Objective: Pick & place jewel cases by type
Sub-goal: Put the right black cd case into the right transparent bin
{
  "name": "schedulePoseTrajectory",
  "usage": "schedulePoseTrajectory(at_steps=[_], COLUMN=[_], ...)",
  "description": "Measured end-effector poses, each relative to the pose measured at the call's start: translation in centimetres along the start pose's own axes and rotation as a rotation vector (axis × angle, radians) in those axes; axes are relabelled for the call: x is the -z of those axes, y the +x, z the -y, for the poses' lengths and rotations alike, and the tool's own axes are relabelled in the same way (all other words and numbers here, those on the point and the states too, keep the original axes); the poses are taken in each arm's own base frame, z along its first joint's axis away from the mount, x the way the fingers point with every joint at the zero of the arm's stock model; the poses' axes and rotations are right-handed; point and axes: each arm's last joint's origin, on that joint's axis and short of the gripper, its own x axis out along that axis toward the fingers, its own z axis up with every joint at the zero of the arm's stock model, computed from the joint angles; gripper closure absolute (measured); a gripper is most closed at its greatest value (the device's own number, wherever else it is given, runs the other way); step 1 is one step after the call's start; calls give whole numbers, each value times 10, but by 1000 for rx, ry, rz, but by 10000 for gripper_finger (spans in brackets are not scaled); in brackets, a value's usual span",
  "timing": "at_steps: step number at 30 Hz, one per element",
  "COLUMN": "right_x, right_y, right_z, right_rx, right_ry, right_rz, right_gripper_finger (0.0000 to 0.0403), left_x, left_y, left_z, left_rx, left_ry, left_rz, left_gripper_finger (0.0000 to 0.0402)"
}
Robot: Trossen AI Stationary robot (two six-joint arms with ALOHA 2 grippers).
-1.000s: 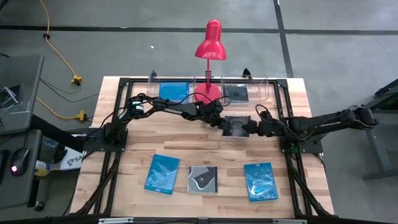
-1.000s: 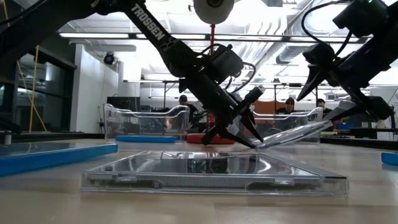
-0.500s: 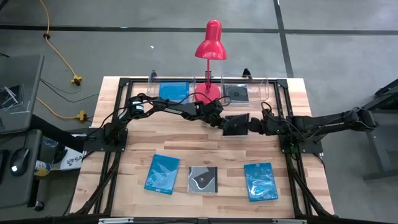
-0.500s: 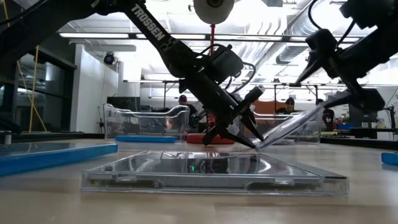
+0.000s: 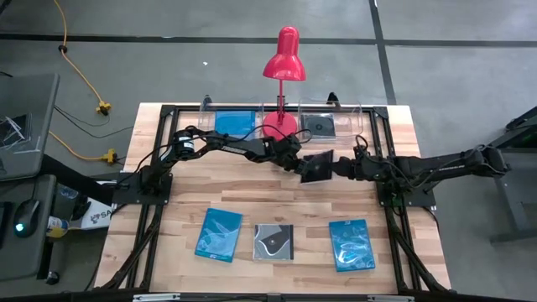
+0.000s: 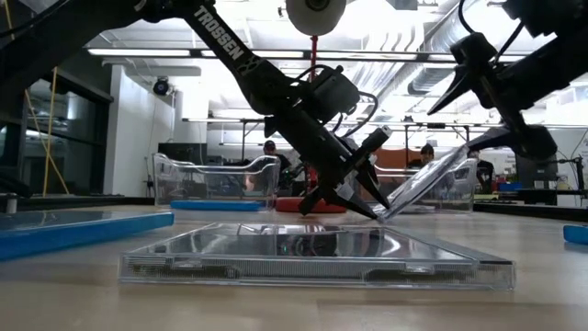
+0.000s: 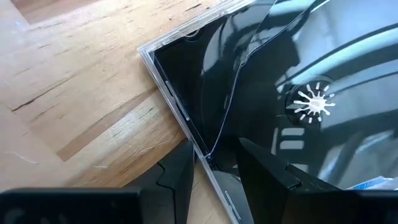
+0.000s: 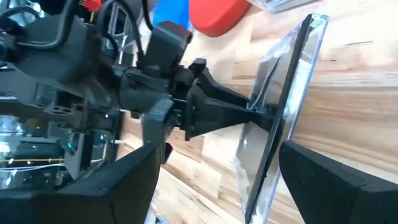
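**Observer:** Where is the black jewel case point(image 5: 318, 168) right now?

**Me:** Just in front of the red desk lamp point(image 5: 282, 77), a little to its right-arm side, near the middle of the table. It stands tipped up on one edge, between my two grippers. In the low view the lower edge rests on the wood and the slab leans up toward my right arm.

**Observer:** And your left gripper point(image 7: 214, 163)?

**Me:** Narrow, pinched on the case's lower edge near its middle. My left wrist view shows my two fingers either side of the clear rim.

**Observer:** The right gripper point(image 8: 214, 171)?

**Me:** Spread wide, holding nothing that I can make out. The raised edge of the case sits between its fingers, one to each face. Whether either finger touches the plastic, I cannot tell.

**Observer:** So what does the coming move turn on?

**Me:** I judge it is the handover. The case's flat plane runs roughly across the line between my arms, edge-on to the right gripper, so the right fingers can close across its thickness. The right arm is nearer the raised edge and also nearer the clear tray point(image 5: 352, 124) beside the lamp where a dark jewel case point(image 5: 320, 126) already lies.

**Observer:** Risk?

**Me:** If my left lets go before the right closes, the case probably drops flat.
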Motion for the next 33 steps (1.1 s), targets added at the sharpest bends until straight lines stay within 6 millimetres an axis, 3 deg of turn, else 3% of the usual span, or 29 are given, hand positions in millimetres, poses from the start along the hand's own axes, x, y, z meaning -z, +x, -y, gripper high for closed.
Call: schedulePoseTrajectory(at_steps=[21, 33], right_x=[3, 4], right_y=[0, 0], right_z=[7, 16], right_rx=[51, 144], right_ry=[-20, 2], right_rz=[-54, -79], right_gripper_finger=[97, 207], left_x=[0, 0], left_y=[0, 0], left_z=[0, 1], left_rx=[8, 10], left_ry=[11, 12], left_rz=[-8, -4], left_gripper_finger=[282, 282])
